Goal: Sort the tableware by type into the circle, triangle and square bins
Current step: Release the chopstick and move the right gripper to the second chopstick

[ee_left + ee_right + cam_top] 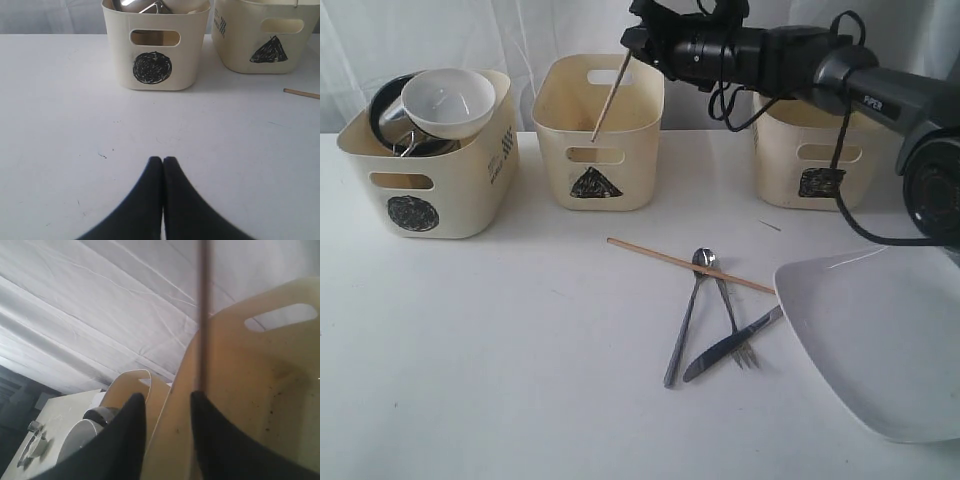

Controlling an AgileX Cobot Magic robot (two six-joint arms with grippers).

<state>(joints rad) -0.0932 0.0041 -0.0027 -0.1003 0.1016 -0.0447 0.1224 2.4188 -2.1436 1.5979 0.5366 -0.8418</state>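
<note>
Landmark: triangle bin (595,150), middle of a row of three on the table (520,350).
- Over it: one chopstick (610,95), tilted, at the right gripper's fingers.
- Left of it: circle bin (440,185), holding a white bowl (448,100) on top of steel ware (395,125).
- Right of it: square bin (790,175).
- Before it, to the right: second chopstick (670,258), lying crossed with the spoon (685,320) and fork (728,305); the knife (730,345) crosses the fork.
- Farther right: plate (880,330), its rim at the knife's end.

Cream circle bin (470,190), triangle bin (632,172), square bin (778,172) with black scribbled marks; white plate (880,340), tan chopstick (690,265)
</note>
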